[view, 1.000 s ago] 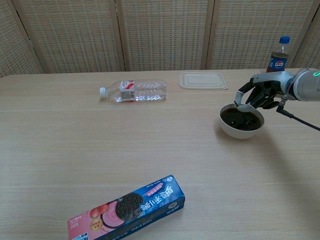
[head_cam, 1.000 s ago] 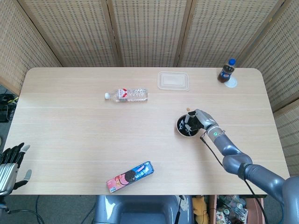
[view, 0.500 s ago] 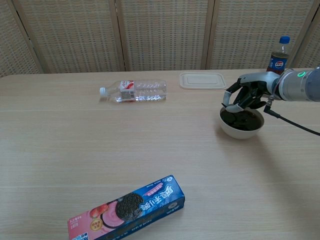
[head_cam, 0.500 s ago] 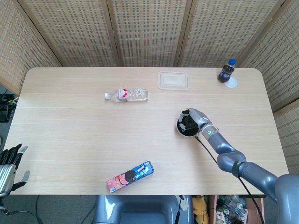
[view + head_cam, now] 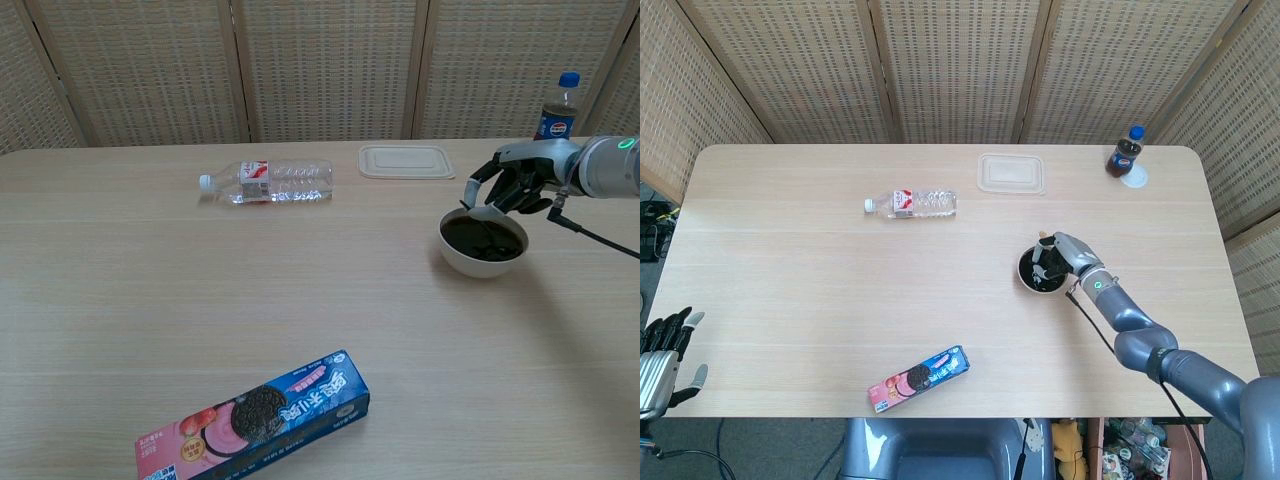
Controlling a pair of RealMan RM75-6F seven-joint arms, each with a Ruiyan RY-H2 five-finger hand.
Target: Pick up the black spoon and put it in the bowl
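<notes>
table (image 5: 790, 250): matt pale wood | bowl (image 5: 482, 255): glossy white outside | bottle (image 5: 912, 204): clear plastic

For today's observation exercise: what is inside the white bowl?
The bowl has a dark interior, with the right robot hand above its rim. The black spoon cannot be told apart from that dark inside.

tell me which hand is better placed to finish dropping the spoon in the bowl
Right. The right hand is already over the bowl at its far rim, apparently with the black spoon, which is hard to make out. The left hand hangs off the table's near-left corner, far from the bowl.
</notes>
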